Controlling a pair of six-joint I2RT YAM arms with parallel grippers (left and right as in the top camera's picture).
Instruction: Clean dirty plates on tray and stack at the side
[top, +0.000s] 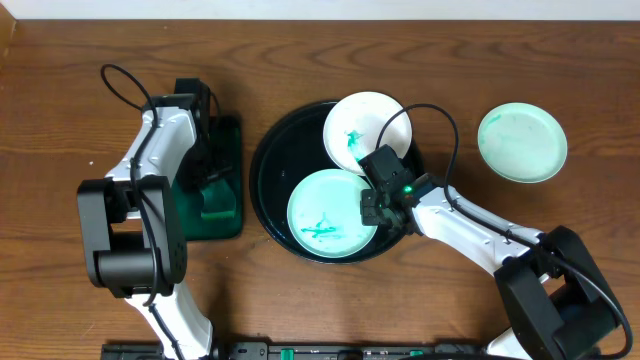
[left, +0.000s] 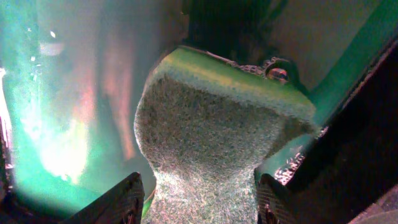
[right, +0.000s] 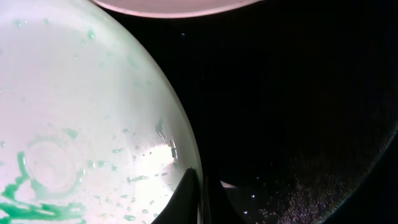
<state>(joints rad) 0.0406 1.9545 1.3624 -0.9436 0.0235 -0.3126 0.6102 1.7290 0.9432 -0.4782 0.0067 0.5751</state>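
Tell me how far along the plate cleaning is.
Done: the side plate sits off the tray. In hand: right fingers pinch the front plate at its rim; left fingers straddle the sponge in the green tray. Left: front plate and rear plate, both smeared green.

The left end effector (left: 199, 202) sits low in a wet green tray (left: 56, 124). Its two dark fingertips (left: 127, 200) flank a green-backed sponge (left: 217, 124) whose coarse grey scouring face is turned toward the camera. I can't tell whether they squeeze it.
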